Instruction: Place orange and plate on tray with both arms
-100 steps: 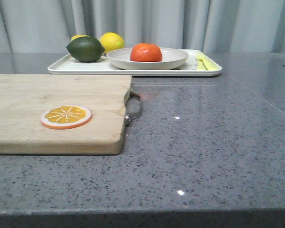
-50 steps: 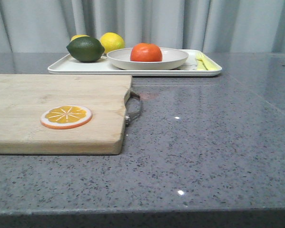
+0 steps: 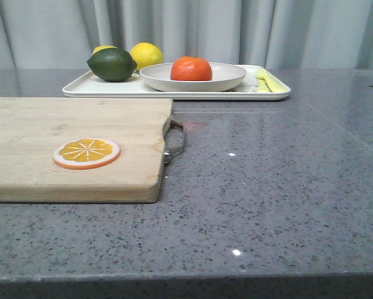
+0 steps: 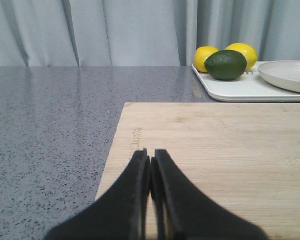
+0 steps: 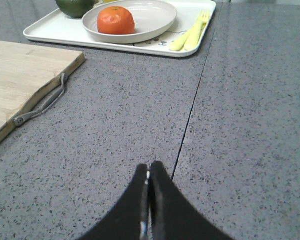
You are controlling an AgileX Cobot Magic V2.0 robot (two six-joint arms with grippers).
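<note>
- Nearest the robot, on the grey speckled table (image 3: 267,205): the left gripper (image 4: 150,156) sits low over the near end of the wooden cutting board (image 3: 74,146), fingers pressed together, holding nothing.
- Right gripper (image 5: 148,170) likewise low over bare table, beside a seam in the stone; fingers together, empty. Neither gripper shows in the front view, which suggests both arms are drawn back out of the work area.
- Mid-table: cutting board lies flat, its metal handle (image 3: 175,140) toward the table's middle. An orange slice (image 3: 86,152) with white rim rests on the board, well apart from the tray; not part of the job, so probably a distractor.
- Far side: white tray (image 3: 174,89) lies near the curtain, long side facing the robot.
- On the tray, the beige plate (image 3: 226,76) sits about centre, and the whole orange (image 3: 191,68) rests inside the plate, slightly left of its middle. The raised rim should keep the fruit from rolling.
- Left of the plate on the tray: dark green lime (image 3: 112,64), with two yellow lemons (image 3: 146,55) behind it. Right of the plate: pale yellow-green fork (image 5: 192,34) along the tray's edge.
- Judgement: both task items are already on the tray; the job looks complete, with the arms parked.
</note>
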